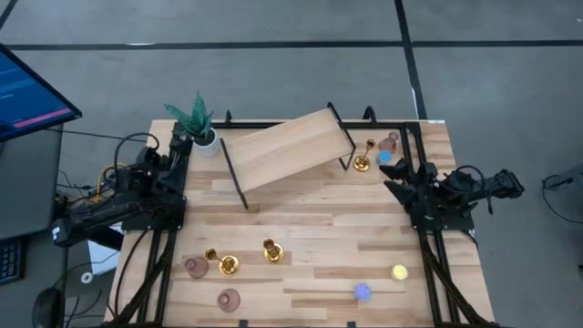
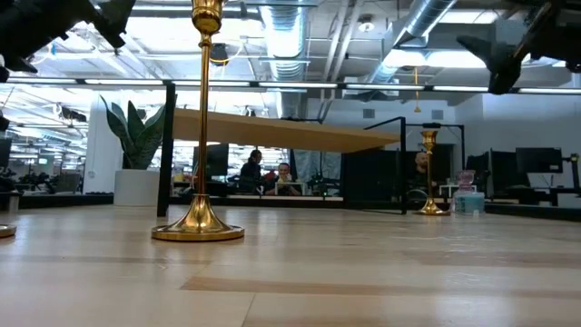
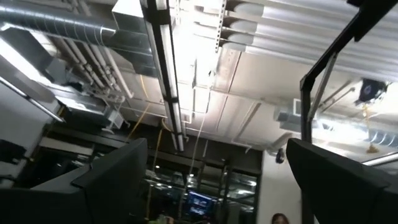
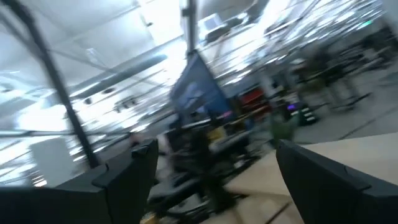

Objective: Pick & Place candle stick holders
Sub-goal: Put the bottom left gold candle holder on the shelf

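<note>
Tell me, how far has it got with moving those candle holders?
Hard to call anything done. One gold candlestick and a pink holder stand beside the wooden shelf, but whether they were placed there is unclear. Nothing is in hand: the left gripper and right gripper are open and empty at the table's sides. Left: two gold candlesticks and two pink holders at the near edge.

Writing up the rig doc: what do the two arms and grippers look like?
Both arms are dark, near-black, jointed links. The left arm has orange and dark cables looping behind it. The left gripper and right gripper each show two flat, dark, blunt fingers. No markings visible.
</note>
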